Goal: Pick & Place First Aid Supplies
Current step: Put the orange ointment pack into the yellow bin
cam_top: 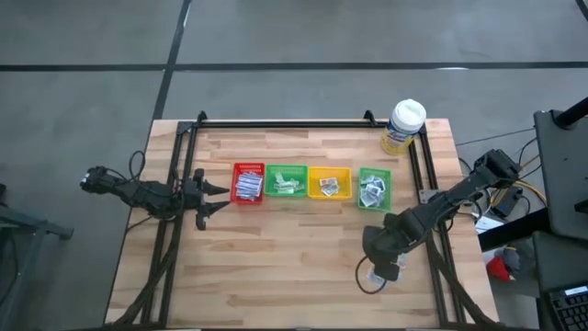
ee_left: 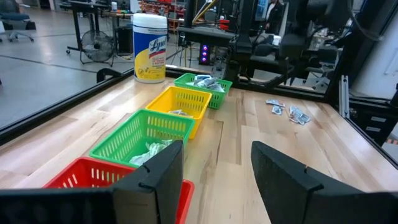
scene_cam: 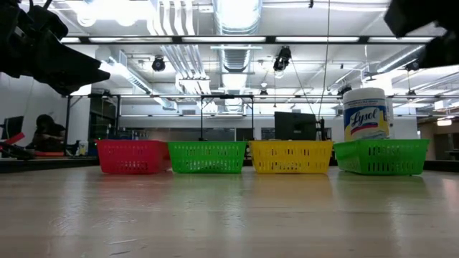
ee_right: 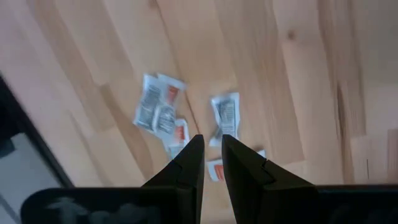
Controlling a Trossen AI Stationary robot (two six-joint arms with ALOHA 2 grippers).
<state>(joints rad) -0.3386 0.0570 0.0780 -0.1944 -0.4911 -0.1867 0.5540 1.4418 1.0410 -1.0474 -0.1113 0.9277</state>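
Note:
Several small white printed packets, the first aid supplies (ee_right: 158, 107), lie loose on the wood near the table's front right; the left wrist view shows them too (ee_left: 287, 112). My right gripper (ee_right: 211, 152) hangs over them, pointing down, clear of the table, open by a narrow gap with nothing between its fingers. In the high view it (cam_top: 386, 262) covers most of the pile. More packets lie in the red tray (cam_top: 248, 184), two green trays (cam_top: 287, 181) (cam_top: 374, 189) and the yellow tray (cam_top: 329, 183). My left gripper (ee_left: 216, 168) waits open at the table's left, level, facing the red tray.
The four trays stand in a row across the table's middle. A white-lidded, yellow-labelled tub (cam_top: 404, 124) stands at the far right corner. A black frame rail (cam_top: 430, 198) runs along the right edge, close to my right arm. Bare wood lies in front of the trays.

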